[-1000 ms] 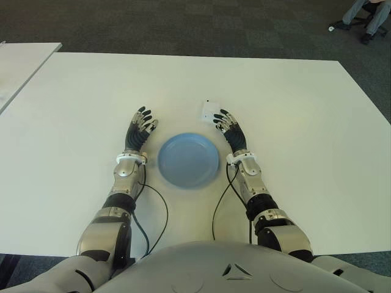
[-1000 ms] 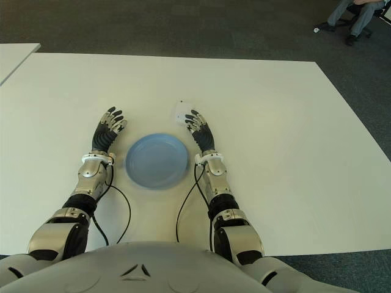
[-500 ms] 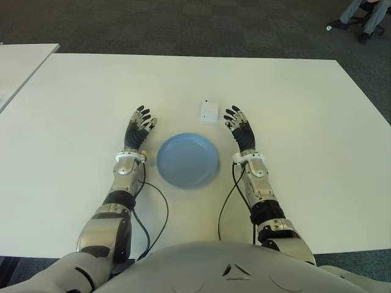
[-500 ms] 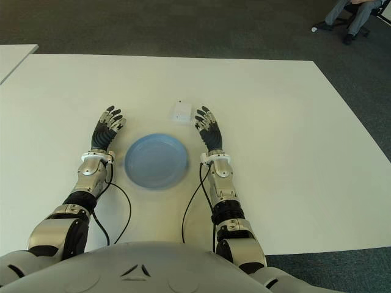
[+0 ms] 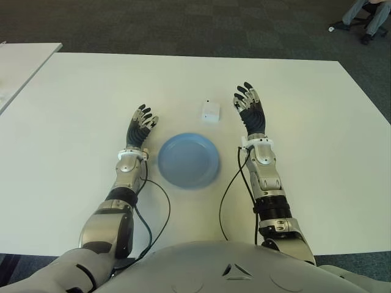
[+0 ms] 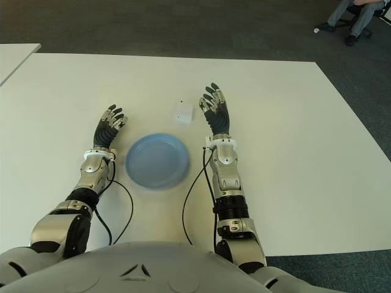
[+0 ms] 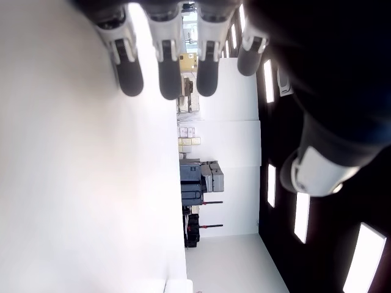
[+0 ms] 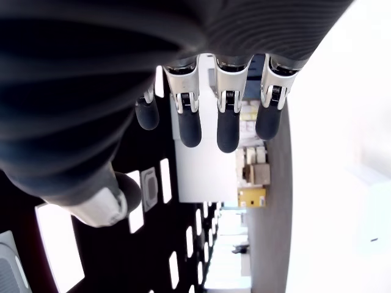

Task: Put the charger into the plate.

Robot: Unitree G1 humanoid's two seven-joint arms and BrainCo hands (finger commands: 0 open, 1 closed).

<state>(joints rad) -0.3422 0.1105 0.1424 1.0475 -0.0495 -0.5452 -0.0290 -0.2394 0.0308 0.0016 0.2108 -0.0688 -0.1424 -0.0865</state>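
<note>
Small white square charger [image 5: 210, 111]

No legible text, label or number anywhere.

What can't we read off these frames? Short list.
- Charger: too small in both eye views to show prongs, port or any cable.
- Right hand: how high it hovers beside the charger cannot be told from above.
- Right wrist view: charger only partly in frame at the edge; plate absent.
- Left wrist view: only the charger's edge shows, no plate; left hand fills the top.
- Person: cut off by the eye view's corner.
</note>
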